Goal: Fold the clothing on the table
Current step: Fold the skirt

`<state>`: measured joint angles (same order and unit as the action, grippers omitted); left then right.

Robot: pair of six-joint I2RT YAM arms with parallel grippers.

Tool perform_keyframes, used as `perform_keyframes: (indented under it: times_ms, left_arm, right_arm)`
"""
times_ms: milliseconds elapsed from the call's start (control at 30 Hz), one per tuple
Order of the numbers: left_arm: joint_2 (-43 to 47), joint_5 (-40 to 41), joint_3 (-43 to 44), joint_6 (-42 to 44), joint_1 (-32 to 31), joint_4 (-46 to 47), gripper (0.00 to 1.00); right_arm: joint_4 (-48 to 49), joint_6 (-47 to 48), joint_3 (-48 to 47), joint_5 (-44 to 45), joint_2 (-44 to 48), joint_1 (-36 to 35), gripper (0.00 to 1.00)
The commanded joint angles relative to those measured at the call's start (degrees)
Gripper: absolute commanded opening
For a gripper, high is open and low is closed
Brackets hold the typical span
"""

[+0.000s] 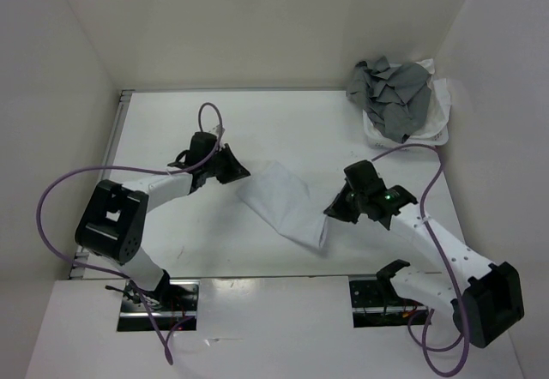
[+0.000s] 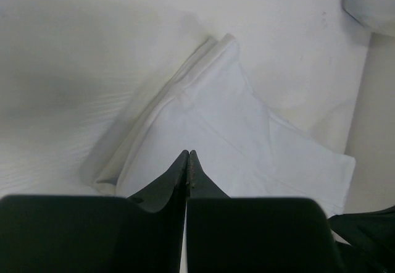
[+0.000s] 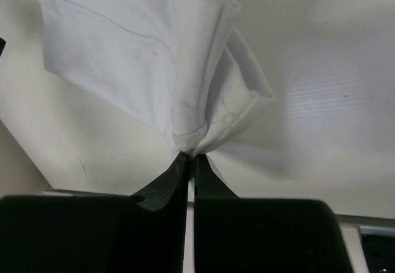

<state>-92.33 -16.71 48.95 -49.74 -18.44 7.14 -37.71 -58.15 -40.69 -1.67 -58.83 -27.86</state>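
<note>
The white clothing lies as a slanted band across the middle of the table, between my two grippers. My right gripper is shut on its near right end. In the right wrist view a bunched hem of the clothing is pinched at the right gripper's tips and hangs away from them. At the garment's far left end, my left gripper is shut. In the left wrist view the closed left gripper points over the clothing, with no fabric seen between the fingers.
A white plastic basket holding a crumpled grey garment stands at the back right corner; the basket's corner shows in the left wrist view. White walls enclose the table. A metal rail runs along the near edge.
</note>
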Motion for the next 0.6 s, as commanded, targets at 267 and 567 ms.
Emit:
perform_keyframes:
  times_ms: [267,567]
  left_arm:
    - [-7.5,-2.5,3.2,-0.9,-6.9,7.1,0.0]
    - [-8.3,-4.5,3.7,-2.7,-12.7,9.4,0.0]
  right_arm:
    - [-3.2,-0.8,-11.2,0.7,-0.2,0.0,0.0]
    - [2.3,0.9,-14.9,0.1,-8.8,0.0,0.0]
